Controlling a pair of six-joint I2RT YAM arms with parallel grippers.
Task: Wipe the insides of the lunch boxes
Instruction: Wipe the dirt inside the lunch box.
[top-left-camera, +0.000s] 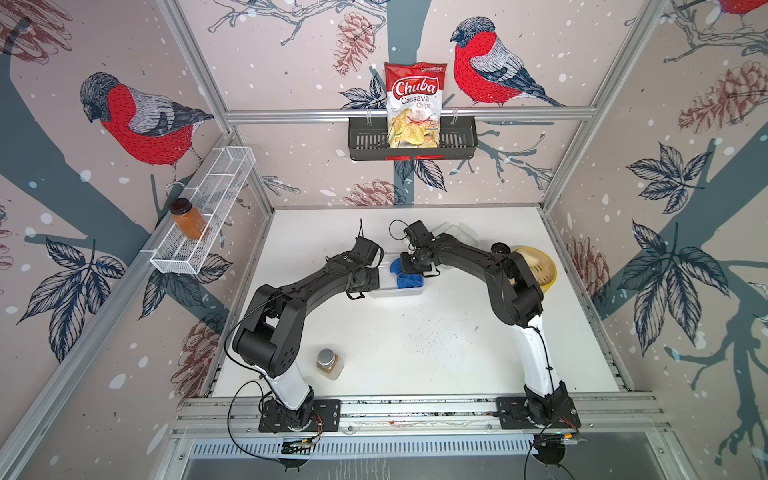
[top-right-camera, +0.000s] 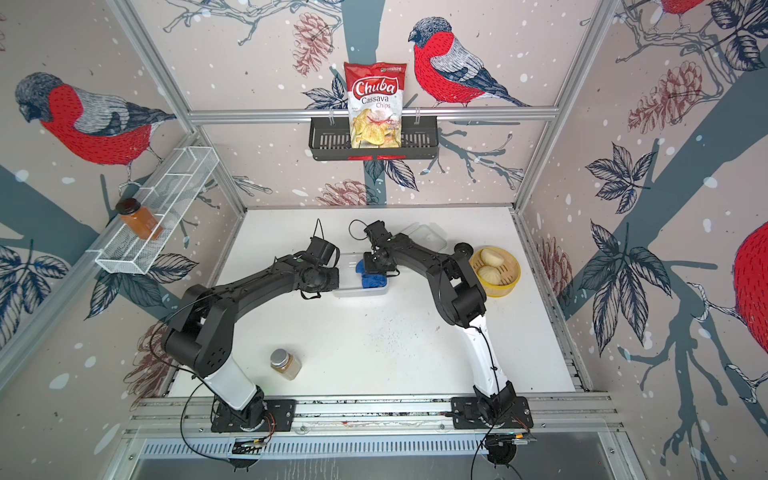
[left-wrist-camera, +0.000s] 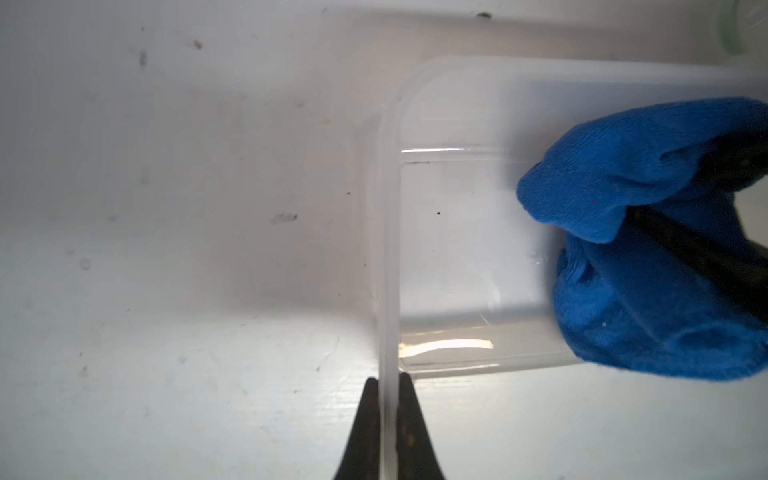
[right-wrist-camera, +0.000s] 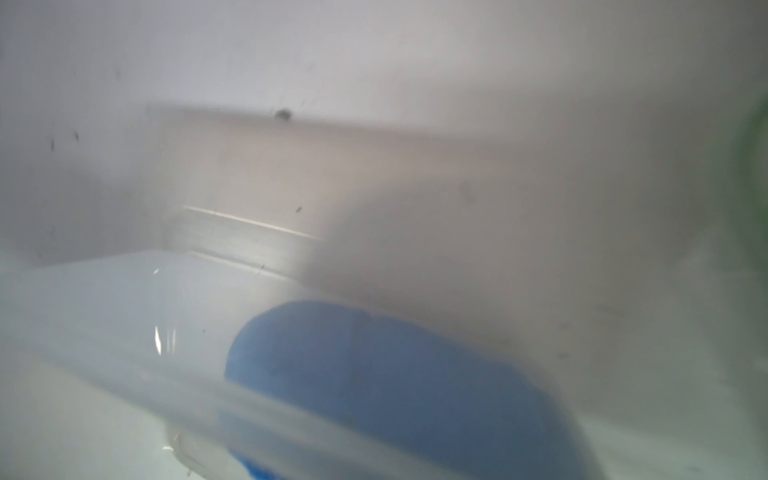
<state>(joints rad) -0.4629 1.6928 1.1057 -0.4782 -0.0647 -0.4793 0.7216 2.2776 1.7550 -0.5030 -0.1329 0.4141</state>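
Observation:
The lunch box (top-left-camera: 399, 291) (top-right-camera: 360, 291) is a translucent whitish tub standing open in the middle of the table. My left gripper (left-wrist-camera: 388, 399) (top-left-camera: 380, 277) is shut on the rim (left-wrist-camera: 388, 249) of its left end wall, one finger inside and one outside. A crumpled blue cloth (top-left-camera: 409, 280) (top-right-camera: 372, 279) (left-wrist-camera: 631, 187) lies inside the tub at its right half. My right gripper (top-left-camera: 409, 266) (top-right-camera: 370, 266) reaches down into the tub and is shut on that cloth, its dark fingers (left-wrist-camera: 706, 257) wrapped in it. The right wrist view shows the blue cloth (right-wrist-camera: 374, 374) blurred through the tub wall. A second clear lunch box stands behind the right arm.
A yellow steamer basket (top-left-camera: 548, 274) (top-right-camera: 513, 282) with buns stands at the right, beside the right arm. A spice jar (top-left-camera: 329, 363) (top-right-camera: 284, 363) stands near the front left. On the walls hang a black basket (top-left-camera: 457, 141) with a chips bag and a white wire shelf (top-left-camera: 208, 216) with a jar.

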